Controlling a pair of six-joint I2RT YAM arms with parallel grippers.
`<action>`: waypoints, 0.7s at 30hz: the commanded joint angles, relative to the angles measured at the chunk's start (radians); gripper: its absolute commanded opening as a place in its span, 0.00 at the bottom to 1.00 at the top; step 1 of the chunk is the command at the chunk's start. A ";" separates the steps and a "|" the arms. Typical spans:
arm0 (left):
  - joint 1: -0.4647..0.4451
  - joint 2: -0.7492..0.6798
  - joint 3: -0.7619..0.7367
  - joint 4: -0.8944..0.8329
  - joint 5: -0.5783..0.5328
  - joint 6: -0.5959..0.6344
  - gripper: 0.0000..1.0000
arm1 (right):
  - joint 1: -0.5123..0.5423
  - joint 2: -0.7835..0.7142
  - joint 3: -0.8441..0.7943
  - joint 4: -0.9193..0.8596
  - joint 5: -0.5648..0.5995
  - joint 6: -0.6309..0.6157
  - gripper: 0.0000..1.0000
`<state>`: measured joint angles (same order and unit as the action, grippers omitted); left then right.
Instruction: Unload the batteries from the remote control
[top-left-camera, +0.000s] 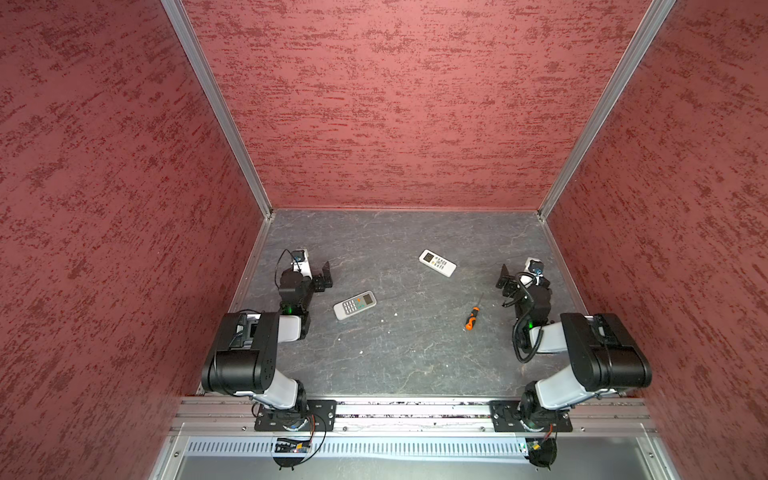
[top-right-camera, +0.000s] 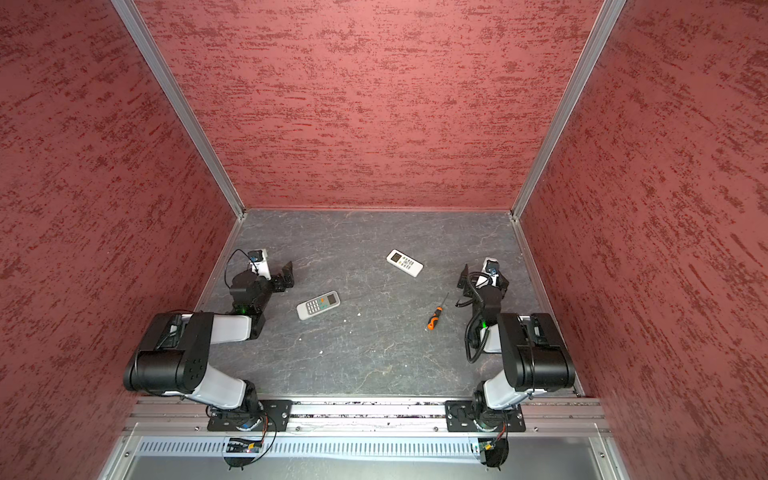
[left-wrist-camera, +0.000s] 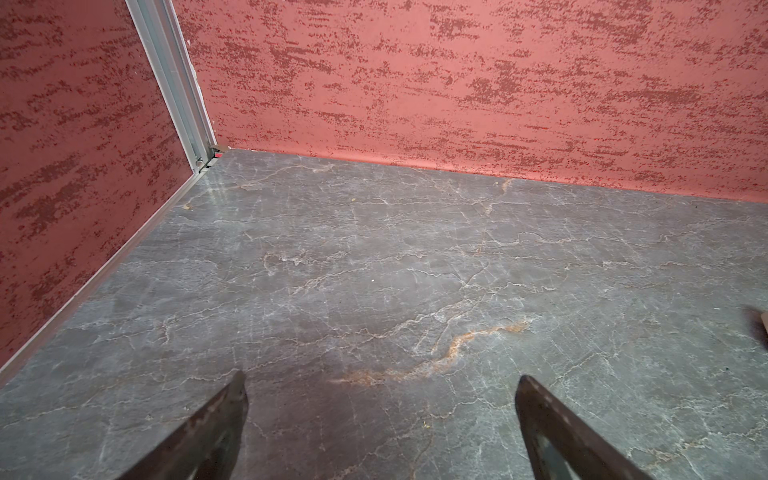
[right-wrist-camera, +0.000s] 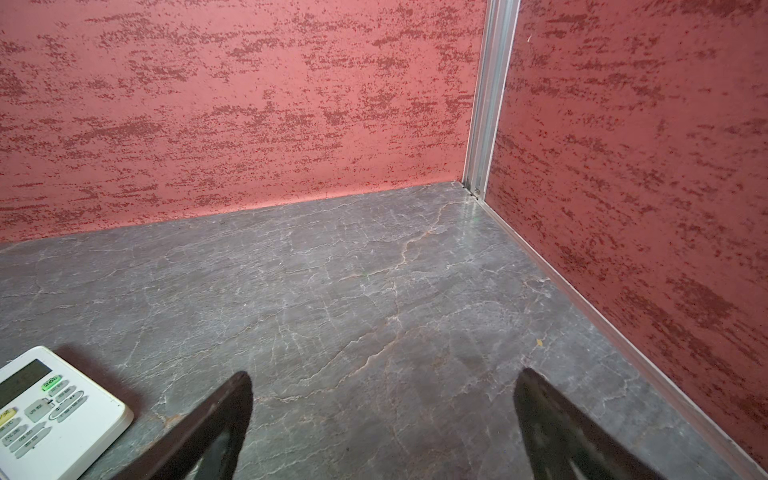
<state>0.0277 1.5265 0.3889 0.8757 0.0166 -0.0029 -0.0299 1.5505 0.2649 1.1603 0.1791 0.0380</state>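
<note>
Two remote controls lie face up on the grey marble table (top-left-camera: 415, 365). A grey-white remote (top-left-camera: 354, 305) (top-right-camera: 318, 305) is left of centre, and a white remote (top-left-camera: 437, 262) (top-right-camera: 404, 262) lies farther back, its screen end showing in the right wrist view (right-wrist-camera: 54, 419). The batteries are hidden. My left gripper (top-left-camera: 326, 274) (top-right-camera: 288, 274) (left-wrist-camera: 380, 380) hovers open and empty, back-left of the grey-white remote. My right gripper (top-left-camera: 505, 280) (top-right-camera: 463, 280) (right-wrist-camera: 384, 374) is open and empty, to the right of the white remote.
An orange-and-black screwdriver (top-left-camera: 473, 318) (top-right-camera: 434, 318) lies on the table between the remotes and the right arm. A few tiny white specks (top-left-camera: 395, 314) dot the middle. Red textured walls (top-left-camera: 395, 104) close in the back and both sides.
</note>
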 joint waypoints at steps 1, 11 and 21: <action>-0.001 0.009 -0.010 0.017 -0.010 0.003 0.99 | -0.005 0.000 0.010 0.017 -0.018 0.009 0.99; 0.008 -0.271 0.175 -0.607 -0.107 -0.095 1.00 | -0.004 -0.304 -0.078 -0.080 -0.004 0.028 0.99; 0.147 -0.379 0.262 -0.937 0.108 -0.476 0.99 | 0.008 -0.528 0.424 -1.218 -0.122 0.345 0.99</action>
<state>0.1875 1.1507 0.6689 0.0719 0.0189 -0.3763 -0.0296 0.9943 0.6086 0.3397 0.1532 0.2756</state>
